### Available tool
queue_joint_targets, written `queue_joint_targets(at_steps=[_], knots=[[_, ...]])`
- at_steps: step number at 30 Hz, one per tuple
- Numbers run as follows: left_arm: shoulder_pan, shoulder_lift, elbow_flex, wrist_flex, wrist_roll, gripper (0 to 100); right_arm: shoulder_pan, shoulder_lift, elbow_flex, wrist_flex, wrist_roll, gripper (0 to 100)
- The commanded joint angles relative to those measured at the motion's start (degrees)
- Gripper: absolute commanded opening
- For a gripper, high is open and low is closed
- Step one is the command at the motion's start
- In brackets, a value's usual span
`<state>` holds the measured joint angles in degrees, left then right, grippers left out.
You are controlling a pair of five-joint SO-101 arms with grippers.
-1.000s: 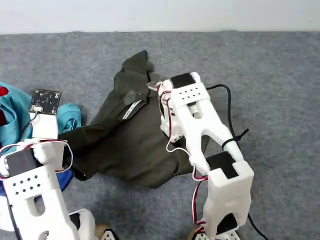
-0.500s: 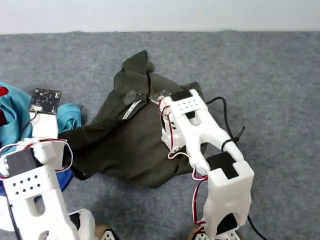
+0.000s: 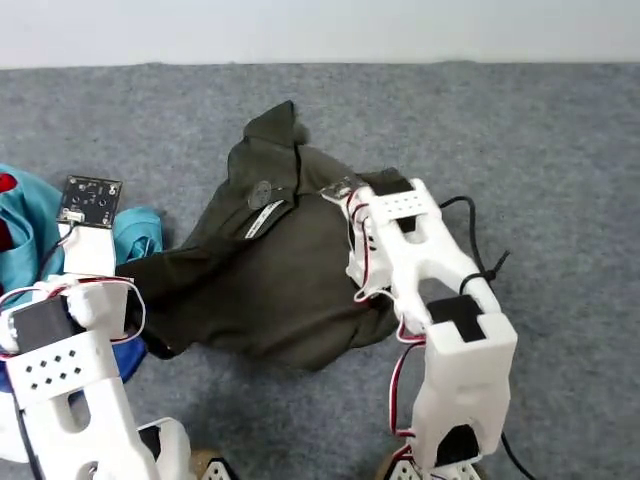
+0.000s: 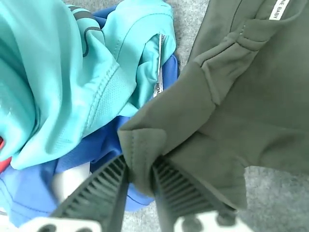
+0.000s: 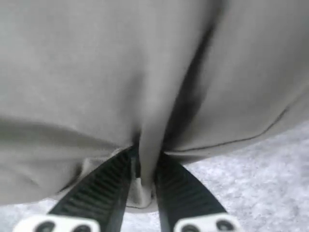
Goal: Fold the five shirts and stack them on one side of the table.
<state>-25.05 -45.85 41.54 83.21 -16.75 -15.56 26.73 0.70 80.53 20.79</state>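
I'm on the olive-green shirt (image 3: pixel 260 290), which lies crumpled in the middle of the table (image 3: pixel 560 150), its left edge touching the heap of teal and blue shirts (image 4: pixel 58 72). My left tool (image 4: pixel 140 166) is clamped on a sleeve end and my right tool (image 5: pixel 145 157) pinches a fold on the opposite side. I judge this the spreading step: next I should draw both holds apart and lay it flat, without dragging the heap

Table (image 3: pixel 560 150): grey felt-like surface, white band along the far edge. Dark olive shirt (image 3: pixel 250 290) lies crumpled around the middle, with one end pointing far. At the left edge is a heap: teal shirt (image 3: pixel 30 235) over blue shirt (image 3: pixel 128 362), with a bit of red cloth (image 3: pixel 5 184) showing. The olive shirt's left corner touches the heap.
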Motion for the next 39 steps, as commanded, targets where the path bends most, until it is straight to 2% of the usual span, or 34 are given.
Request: queue_joint_targets(at_steps=[1, 7, 13, 18, 22, 28, 31, 34, 39], knots=[[-0.1, -0.6, -2.6, -1.1, 0.1, 1, 2.2, -1.3, -12.1, 2.7, 1.8, 1.0], [0.0, -0.5, -1.6, -3.0, 0.1, 1, 2.5, 3.6, -30.2, 3.2, 6.2, 1.0], [0.0, -0.6, 2.3, -8.2, 0.1, 1, -1.9, 10.6, -40.4, 3.5, 8.0, 1.8], [0.0, -0.6, 2.7, -9.0, 0.1, 1, -6.2, 14.9, -45.6, 3.7, 7.8, 12.2], [-0.1, -0.6, 2.8, -9.8, 0.1, 1, -9.0, 18.3, -51.6, 1.0, 8.2, 8.1], [-0.4, -0.6, 2.8, -12.7, 0.4, 1, -10.7, 24.0, -61.8, -0.3, 10.5, 8.0], [-0.5, -0.6, 2.3, -12.9, 0.4, 1, -10.6, 25.3, -66.5, 3.7, 10.2, 13.2], [-4.0, -0.7, 1.9, -14.0, 0.5, 1, -10.7, 25.3, -72.6, 9.2, 5.2, 19.7], [-10.4, -0.6, 1.8, -18.5, 4.7, 2, -10.8, 25.5, -80.9, 21.6, 4.4, 21.2]])
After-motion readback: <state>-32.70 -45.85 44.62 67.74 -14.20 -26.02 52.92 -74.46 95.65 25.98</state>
